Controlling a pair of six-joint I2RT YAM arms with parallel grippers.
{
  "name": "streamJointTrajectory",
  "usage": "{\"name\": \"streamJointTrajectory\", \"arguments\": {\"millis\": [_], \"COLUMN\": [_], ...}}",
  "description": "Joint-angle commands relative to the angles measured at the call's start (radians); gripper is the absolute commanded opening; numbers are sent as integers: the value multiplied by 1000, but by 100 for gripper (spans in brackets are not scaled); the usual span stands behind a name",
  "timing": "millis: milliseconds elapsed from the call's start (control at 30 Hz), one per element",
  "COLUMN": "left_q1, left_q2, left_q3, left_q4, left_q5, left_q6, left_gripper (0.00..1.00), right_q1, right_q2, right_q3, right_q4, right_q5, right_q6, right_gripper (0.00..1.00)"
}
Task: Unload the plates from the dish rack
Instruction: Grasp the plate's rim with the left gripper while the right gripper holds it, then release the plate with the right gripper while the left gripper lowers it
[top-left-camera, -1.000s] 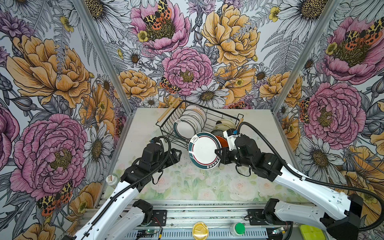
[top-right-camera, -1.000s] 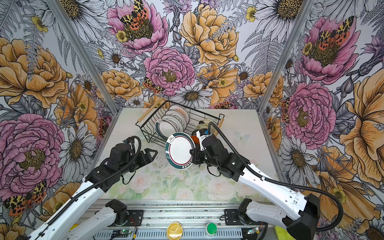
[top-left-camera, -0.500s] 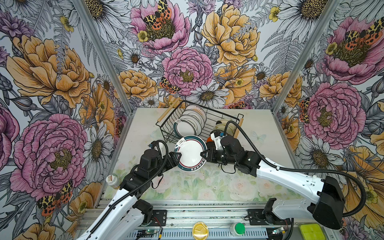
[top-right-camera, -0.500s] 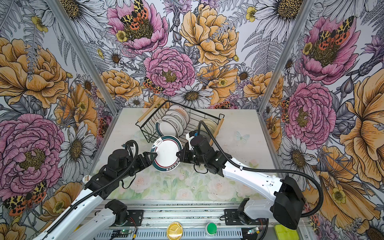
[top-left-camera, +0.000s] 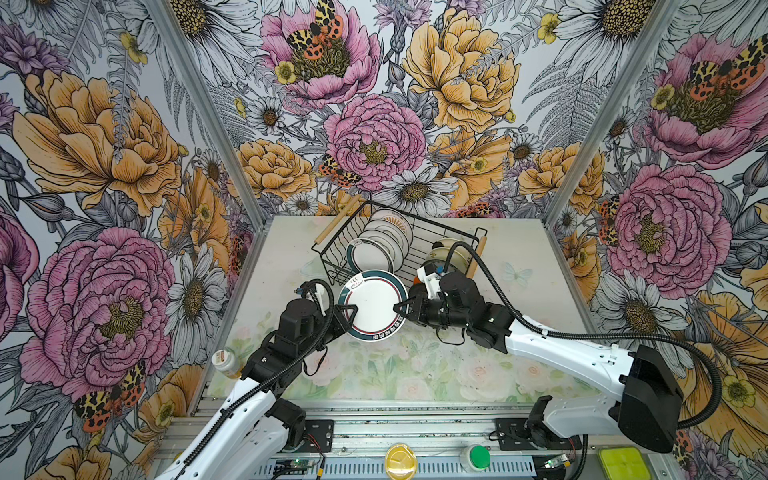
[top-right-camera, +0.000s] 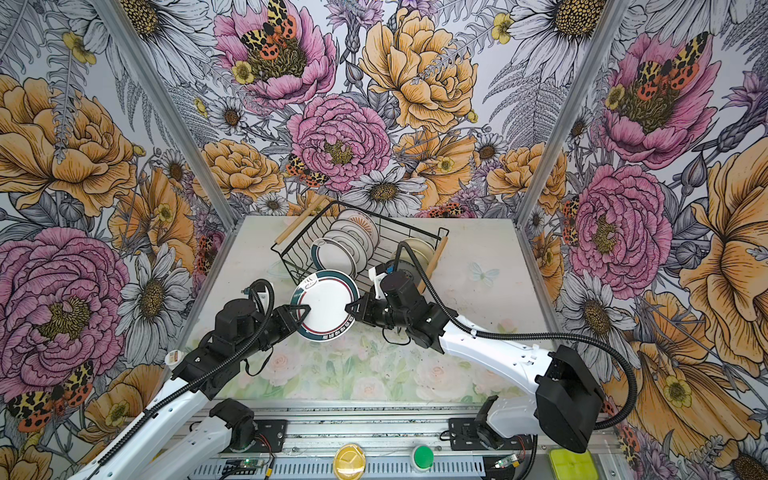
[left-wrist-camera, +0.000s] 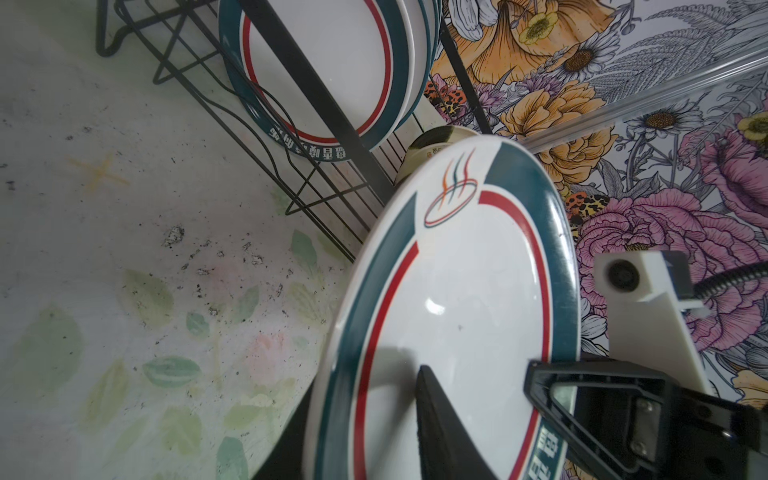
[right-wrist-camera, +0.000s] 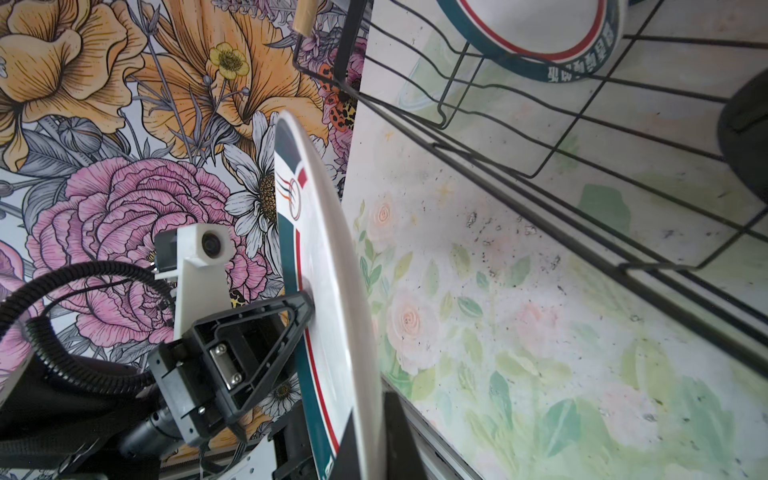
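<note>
A round plate (top-left-camera: 374, 305) (top-right-camera: 326, 305) with a teal rim, a thin red ring and a small steaming-bowl emblem sits just in front of the dish rack (top-left-camera: 422, 249) (top-right-camera: 386, 245), raised between the two arms with its white face turned up toward the top views. The right hand (top-left-camera: 397, 307) (top-right-camera: 349, 309) is clenched on the plate's edge on the side nearer the rack's right end. In the right wrist view its two fingers lie either side of the rim, one on the face and one on the back. The left hand (top-left-camera: 353, 311) (top-right-camera: 306, 309) meets the opposite edge, on the side nearer the rack's left end. One finger (right-wrist-camera: 299, 305) touches the plate's face (right-wrist-camera: 328, 291) and shows as a dark wedge (left-wrist-camera: 436, 415) across the white centre in the left wrist view. Its partner is hidden behind the plate, so I cannot tell whether this hand is clamped tight or only closing around the rim. The dish rack is a black wire basket set at an angle on the bench (top-left-camera: 519, 249) (top-right-camera: 490, 237), with a light wooden handle at its left end (top-left-camera: 334, 222) and another at its right end (top-left-camera: 476, 257). A row of plates (top-left-camera: 384, 245) (top-right-camera: 347, 243) stands on edge inside the rack toward its left end, the front one sharing the held plate's teal and red bands. A few more plates (top-left-camera: 446, 249) sit at the rack's right end, partly hidden by the right arm's cable.
</note>
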Motion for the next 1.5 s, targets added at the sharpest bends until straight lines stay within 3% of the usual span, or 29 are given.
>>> {"name": "streamJointTrajectory", "arguments": {"millis": [0,133,333,433,700,933,1167,1467], "left_q1": [-10,0,16,32,114,284,457,542], "left_q2": [0,11,10,5,-27,-71,-56,60], "left_q3": [-12,-10,-21,-18,29,89,98,95], "left_q4": [55,50,54,44,-71,-234,-336,-328], "left_q5": [83,101,122,132,127,144,124,-25], "left_q6": [18,16,20,17,30,44,66,108], "left_gripper": [20,3,0,0,0,0,0,0], "right_q1": [20,18,18,17,-34,-97,-115,-130], "right_q2": [7,23,52,57,46,20,-27,-45], "right_q3": [20,31,56,86,127,189,305,401], "right_q4": [92,94,99,72,-36,-176,-318,-416], "right_q5": [-37,-42,-60,-56,-25,-5,117,318], "right_q6": [-13,-19,-32,-50,-126,-246,-460,-682], "right_gripper": [0,1,14,37,59,62,64,69]}}
